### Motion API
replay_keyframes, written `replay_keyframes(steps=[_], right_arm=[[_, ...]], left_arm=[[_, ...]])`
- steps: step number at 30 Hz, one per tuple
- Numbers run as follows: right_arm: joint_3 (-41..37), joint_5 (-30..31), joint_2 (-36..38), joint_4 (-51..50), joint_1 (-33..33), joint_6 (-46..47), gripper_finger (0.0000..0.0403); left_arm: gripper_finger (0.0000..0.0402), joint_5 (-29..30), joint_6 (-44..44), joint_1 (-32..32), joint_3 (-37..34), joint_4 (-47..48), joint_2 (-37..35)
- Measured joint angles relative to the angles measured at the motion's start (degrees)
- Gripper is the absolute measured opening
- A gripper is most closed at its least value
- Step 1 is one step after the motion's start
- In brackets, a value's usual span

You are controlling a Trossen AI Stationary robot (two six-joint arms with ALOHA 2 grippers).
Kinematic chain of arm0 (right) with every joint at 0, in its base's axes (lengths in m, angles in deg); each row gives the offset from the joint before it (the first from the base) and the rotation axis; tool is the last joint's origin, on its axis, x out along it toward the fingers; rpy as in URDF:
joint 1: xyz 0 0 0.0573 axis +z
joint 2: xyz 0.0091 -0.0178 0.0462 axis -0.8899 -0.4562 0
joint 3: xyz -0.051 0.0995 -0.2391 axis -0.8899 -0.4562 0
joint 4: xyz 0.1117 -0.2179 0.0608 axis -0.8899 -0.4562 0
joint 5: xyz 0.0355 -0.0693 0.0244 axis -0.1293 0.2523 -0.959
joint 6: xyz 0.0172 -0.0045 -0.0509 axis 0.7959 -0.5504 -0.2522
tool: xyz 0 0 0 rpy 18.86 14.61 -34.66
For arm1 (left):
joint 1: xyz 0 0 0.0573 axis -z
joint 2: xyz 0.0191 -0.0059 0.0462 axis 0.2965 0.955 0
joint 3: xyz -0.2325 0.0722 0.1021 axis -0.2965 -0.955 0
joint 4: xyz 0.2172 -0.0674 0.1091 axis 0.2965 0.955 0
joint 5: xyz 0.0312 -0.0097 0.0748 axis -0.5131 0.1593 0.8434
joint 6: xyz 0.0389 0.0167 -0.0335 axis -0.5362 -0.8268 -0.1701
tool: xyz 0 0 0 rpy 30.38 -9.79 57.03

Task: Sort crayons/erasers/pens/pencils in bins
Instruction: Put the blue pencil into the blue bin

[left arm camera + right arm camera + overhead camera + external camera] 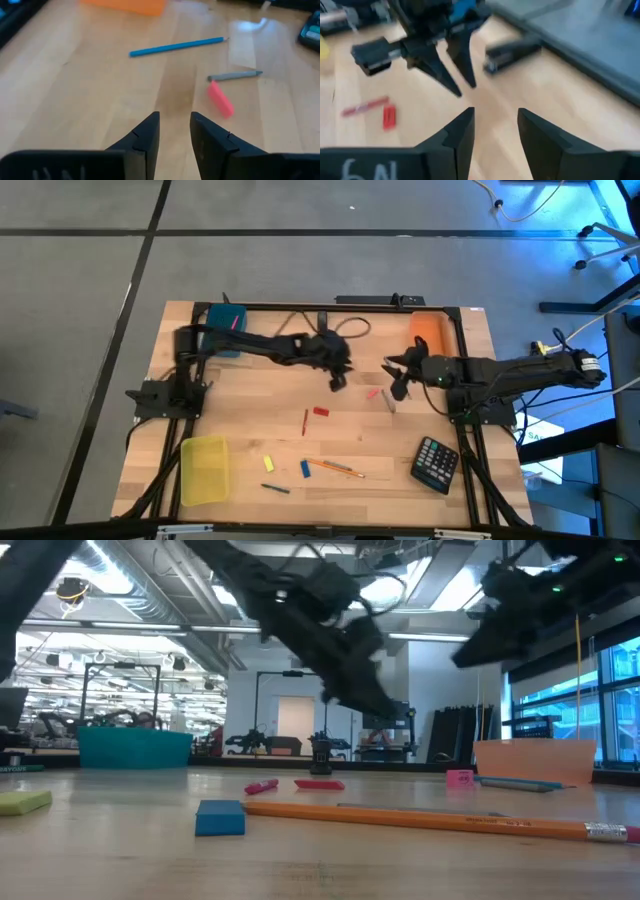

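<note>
Both pincers hover mid-surface w/ nothing held. Left pincer (174, 131) shows a narrow gap btwn its tips, empty; right pincer (495, 127) is parted a bit wider, also empty, looking straight at the left arm's tips close by. Red eraser (321, 411) lies on the wood just below them, yellow eraser (268, 464) lower down nr the yellow bin (203, 470); teal bin (226, 319) and orange bin (428, 330) sit at the far corners. Pink stick (220, 99) and grey pen (235, 75) lie just ahead of the left pincer. Risk: arms are crowded, so a reach by either could clip the other; narrow tips may also nudge the small pieces away instead of gripping.
</note>
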Motion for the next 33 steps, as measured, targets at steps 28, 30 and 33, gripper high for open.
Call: replay_keyframes(steps=[28, 30, 33], right_arm=[[-0.36, -3.88, -20.06, -21.98, 0.42, 20.09, 0.0114], [-0.36, -4.19, -22.56, -21.24, 0.42, 20.02, 0.0114], [-0.36, -4.29, -26.01, -18.61, 0.22, 18.82, 0.0114]], left_arm=[[0.0097, 4.75, -5.05, 1.66, 10.15, -1.65, 8.57], [0.0097, 4.83, -5.44, 2.15, 10.16, -1.68, 8.57], [0.0097, 5.56, -5.44, 2.68, 10.15, -1.18, 8.04]])
